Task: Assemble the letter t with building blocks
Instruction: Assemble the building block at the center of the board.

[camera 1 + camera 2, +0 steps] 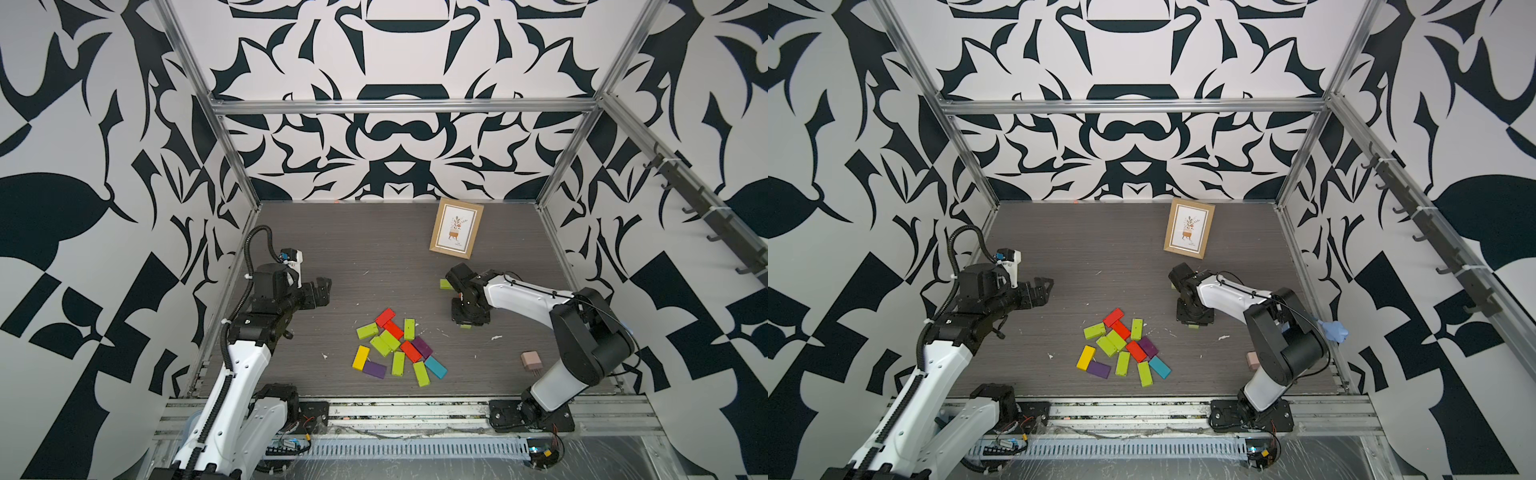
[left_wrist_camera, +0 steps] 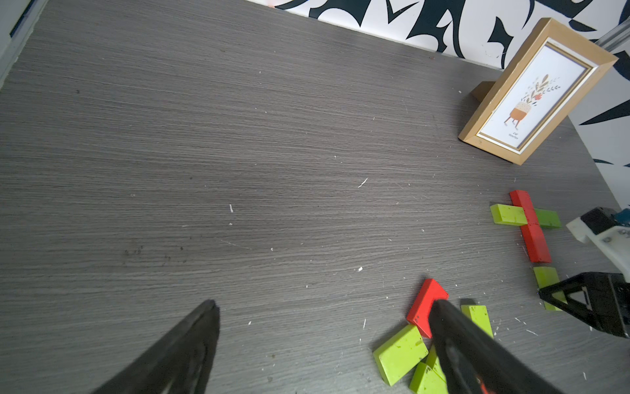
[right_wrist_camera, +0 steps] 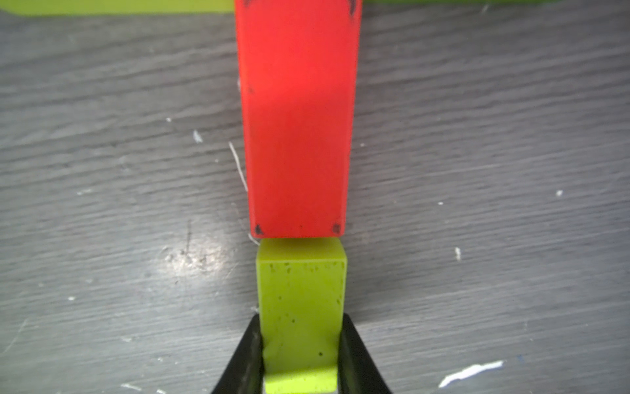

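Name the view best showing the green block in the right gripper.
Right wrist: the green block sits close up, clamped by the right gripper, at the red block's end. Left wrist shows it partly hidden; both top views, a sliver.

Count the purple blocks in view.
2. Near purple block lies at the pile's front edge beside the yellow block; far purple block lies beside a red block. The right arm may hide others.

block pile [image 1: 390, 338] before frame [image 1: 456, 228], adapter [image 1: 530, 360] right
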Action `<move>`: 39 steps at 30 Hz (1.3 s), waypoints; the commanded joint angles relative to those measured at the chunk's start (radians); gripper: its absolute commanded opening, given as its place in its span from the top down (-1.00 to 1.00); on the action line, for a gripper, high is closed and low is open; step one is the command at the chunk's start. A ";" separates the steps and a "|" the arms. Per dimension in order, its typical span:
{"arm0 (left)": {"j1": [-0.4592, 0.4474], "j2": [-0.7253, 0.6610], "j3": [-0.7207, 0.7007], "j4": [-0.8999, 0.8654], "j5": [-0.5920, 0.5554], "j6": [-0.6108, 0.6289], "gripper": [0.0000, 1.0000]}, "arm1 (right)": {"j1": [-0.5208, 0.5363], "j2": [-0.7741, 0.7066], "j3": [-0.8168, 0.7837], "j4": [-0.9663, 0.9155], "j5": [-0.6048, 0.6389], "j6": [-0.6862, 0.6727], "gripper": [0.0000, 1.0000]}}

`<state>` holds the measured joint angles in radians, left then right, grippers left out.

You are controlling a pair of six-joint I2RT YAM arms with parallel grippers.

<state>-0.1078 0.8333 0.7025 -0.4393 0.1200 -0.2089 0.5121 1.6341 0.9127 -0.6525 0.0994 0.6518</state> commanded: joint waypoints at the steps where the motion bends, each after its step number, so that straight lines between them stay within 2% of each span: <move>1: -0.002 0.001 0.035 -0.010 0.003 0.009 -1.00 | -0.006 0.030 0.016 0.048 0.042 0.006 0.76; 39: -0.002 0.004 0.038 -0.009 0.002 0.008 -1.00 | -0.007 0.064 0.020 0.063 0.055 0.015 0.71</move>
<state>-0.1078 0.8337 0.7029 -0.4393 0.1196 -0.2085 0.5102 1.6569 0.9344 -0.6479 0.1085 0.6518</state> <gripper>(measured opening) 0.998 0.321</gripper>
